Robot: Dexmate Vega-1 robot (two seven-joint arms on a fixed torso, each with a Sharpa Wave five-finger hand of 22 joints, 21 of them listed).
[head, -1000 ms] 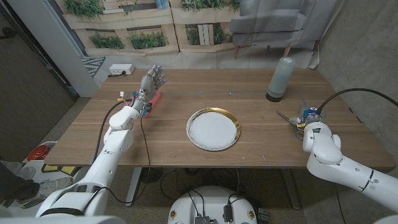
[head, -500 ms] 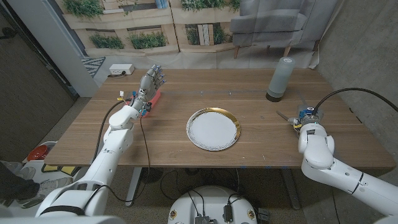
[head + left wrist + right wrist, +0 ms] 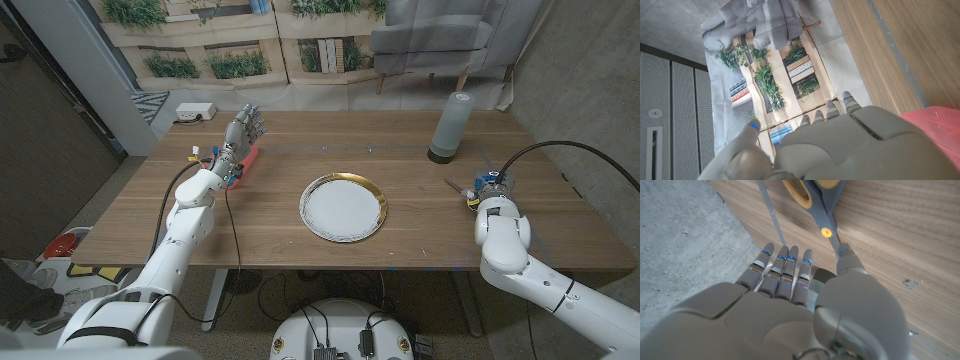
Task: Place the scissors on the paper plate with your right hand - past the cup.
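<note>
The scissors (image 3: pixel 815 202) lie on the bench (image 3: pixel 400 150) near its right edge, just beyond the right robot hand (image 3: pixel 487 187); in the right wrist view one grey blade, the pivot and part of a yellow handle show, the rest cut off by the frame edge, and in the head view the hand covers most of them. That hand's fingers (image 3: pixel 782 272) reach toward the blades, close together; whether they touch or grip the scissors I cannot tell. One paper plate (image 3: pixel 343 208) with a gold rim sits mid-bench, well apart. One grey cup (image 3: pixel 451 126) stands upright behind the scissors. The left robot hand (image 3: pixel 243 135) stands at the far left, fingers apart, holding nothing, beside a red object (image 3: pixel 247 160).
</note>
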